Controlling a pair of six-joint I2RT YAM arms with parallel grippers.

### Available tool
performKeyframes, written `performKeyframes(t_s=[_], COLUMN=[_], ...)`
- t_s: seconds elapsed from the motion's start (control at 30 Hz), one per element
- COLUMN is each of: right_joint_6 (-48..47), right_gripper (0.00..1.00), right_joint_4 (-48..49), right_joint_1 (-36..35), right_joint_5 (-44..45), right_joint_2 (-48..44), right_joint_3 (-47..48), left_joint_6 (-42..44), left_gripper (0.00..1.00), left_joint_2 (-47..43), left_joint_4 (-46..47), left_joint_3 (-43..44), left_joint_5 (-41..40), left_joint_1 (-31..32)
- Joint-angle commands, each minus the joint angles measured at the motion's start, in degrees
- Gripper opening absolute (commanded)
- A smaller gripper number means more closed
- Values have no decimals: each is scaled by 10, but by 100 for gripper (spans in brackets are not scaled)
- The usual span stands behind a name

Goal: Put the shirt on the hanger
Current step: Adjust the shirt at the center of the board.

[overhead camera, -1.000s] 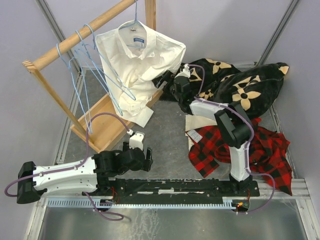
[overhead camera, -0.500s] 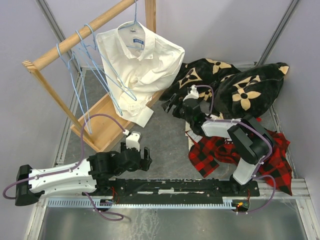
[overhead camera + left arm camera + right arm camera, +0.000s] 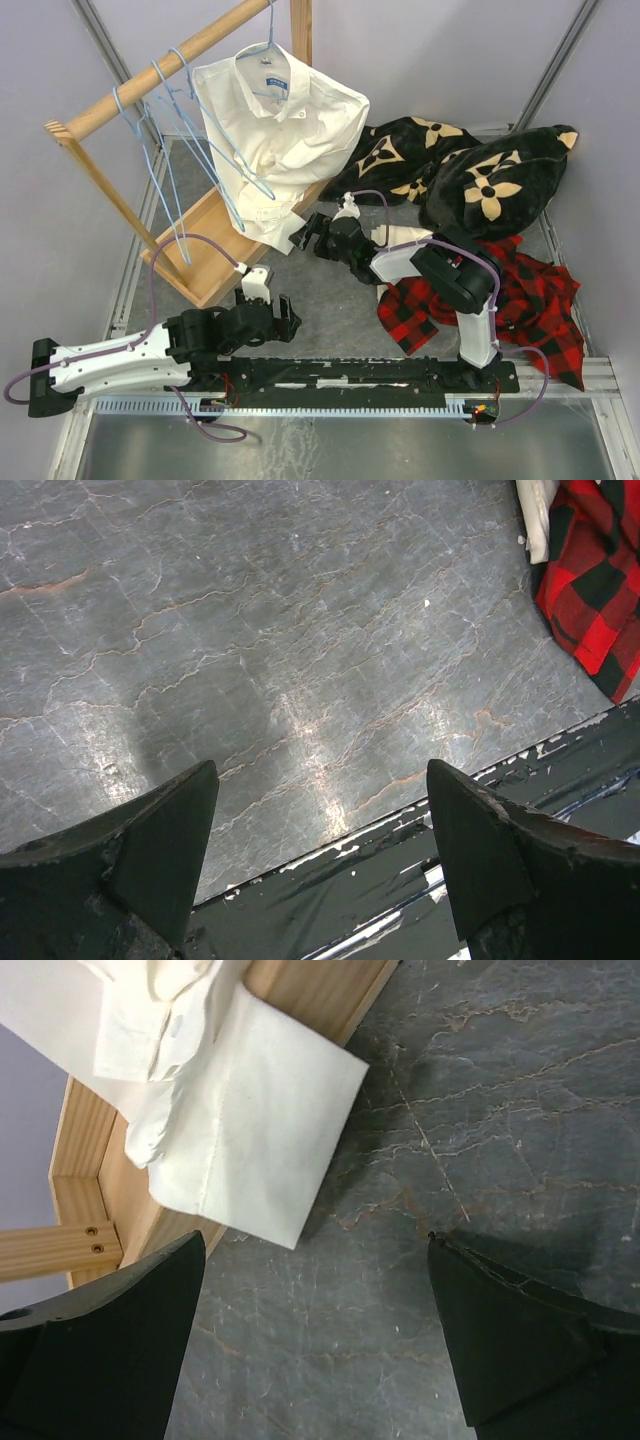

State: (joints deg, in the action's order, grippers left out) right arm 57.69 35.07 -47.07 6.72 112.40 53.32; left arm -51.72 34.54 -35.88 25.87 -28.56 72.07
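Observation:
The cream-white shirt (image 3: 285, 125) hangs on a light-blue hanger (image 3: 268, 42) hooked over the wooden rail (image 3: 170, 65). Its tail (image 3: 250, 1150) drapes onto the rack's wooden base (image 3: 205, 250). My right gripper (image 3: 306, 233) hovers low over the grey table just right of that tail, open, with nothing between its fingers (image 3: 110, 1340). My left gripper (image 3: 276, 308) sits near the front rail, open and empty, its fingers (image 3: 150, 860) above bare table. In the wrist views the right gripper (image 3: 315, 1330) and the left gripper (image 3: 320, 850) each frame grey surface.
Three more blue hangers (image 3: 150, 115) hang on the rail left of the shirt. A black blanket with tan flowers (image 3: 480, 170) lies at the back right, and a red-and-black plaid garment (image 3: 530, 300) in front of it. The black mounting rail (image 3: 360, 375) runs along the near edge.
The right arm has swung left and forward, away from the black blanket, and now sits low by the shirt's tail. The left arm has barely moved. Both grippers stay open.

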Motion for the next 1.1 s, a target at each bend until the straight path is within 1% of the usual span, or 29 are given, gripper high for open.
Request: performKeyframes(t_s=[0.0, 0.1, 0.27, 0.37, 0.43, 0.63, 0.73, 0.83, 0.93, 1.07], right_joint_6=[33, 54, 65, 65, 62, 34, 18, 8, -14, -57], right_gripper=[99, 99, 99, 96, 87, 44, 20, 5, 0, 0], right_joint_4=[72, 94, 126, 138, 144, 136, 127, 120, 89, 9], right_joint_1=[0, 0, 1, 1, 2, 1, 1, -2, -11, -17], right_joint_5=[0, -4, 14, 15, 15, 0, -21, -48, -64, -103], right_joint_2=[29, 60, 96, 106, 107, 86, 79, 80, 79, 112], right_joint_3=[51, 72, 93, 108, 113, 121, 138, 169, 208, 299], left_joint_6=[-17, -15, -11, -11, -11, -12, -12, -13, -13, -12], left_gripper=[90, 90, 90, 90, 90, 90, 90, 90, 90, 90], left_joint_2=[2, 8, 19, 20, 16, 6, 4, 5, 5, 2], left_joint_4=[21, 23, 22, 23, 21, 15, 15, 18, 18, 22], left_joint_3=[3, 6, 13, 15, 14, 13, 10, 8, 8, 2], left_joint_5=[-17, -17, -17, -17, -16, -18, -16, -15, -15, -16], left_joint_1=[-1, -1, -1, -1, -1, -1, -1, -1, -1, -1])
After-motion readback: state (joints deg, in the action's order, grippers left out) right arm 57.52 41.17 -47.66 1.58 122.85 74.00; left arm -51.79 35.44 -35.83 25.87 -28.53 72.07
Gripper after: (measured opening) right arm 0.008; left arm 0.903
